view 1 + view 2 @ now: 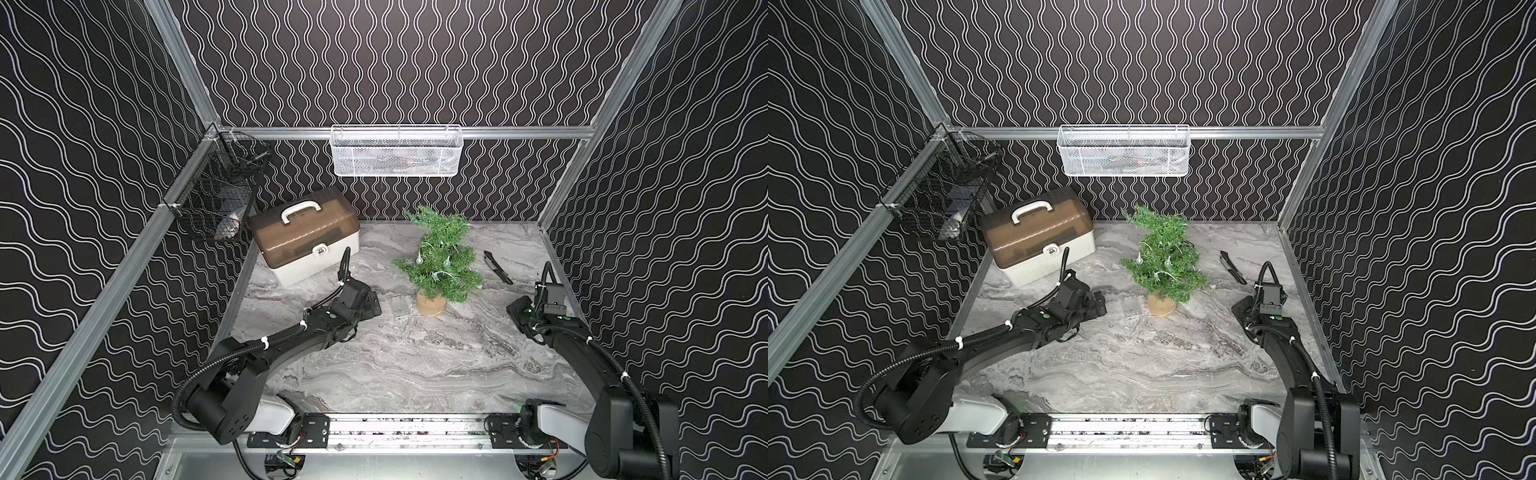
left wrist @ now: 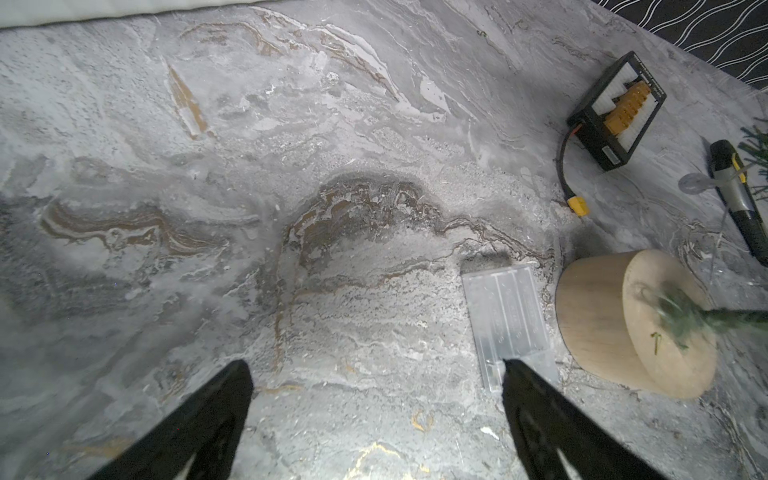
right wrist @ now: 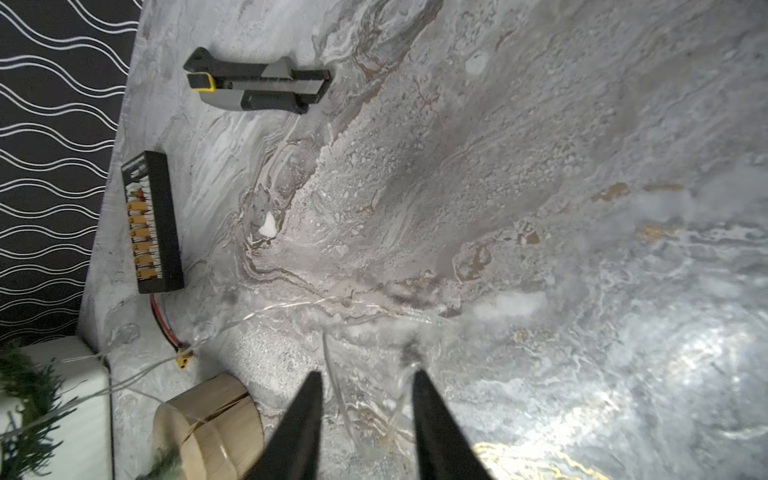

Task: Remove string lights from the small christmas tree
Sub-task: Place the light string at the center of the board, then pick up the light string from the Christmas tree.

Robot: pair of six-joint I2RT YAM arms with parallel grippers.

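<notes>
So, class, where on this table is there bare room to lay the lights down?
The wide bare stretch of table bordered by left arm, right arm and the tree. Crowded: around the tree's base, with clear box, knife and connector board.

1. No word, brand or number can be read in any view
2. Pale print is carried on one end of the black connector board (image 3: 152,222) and along its edge in the left wrist view (image 2: 617,110), but it is too small to be read
3. Raised marks are seen on the clear rectangular box (image 2: 509,320), and none can be made out
4. A small padlock-like sign is borne by the latch (image 1: 320,250) of the storage box (image 1: 305,266)
</notes>
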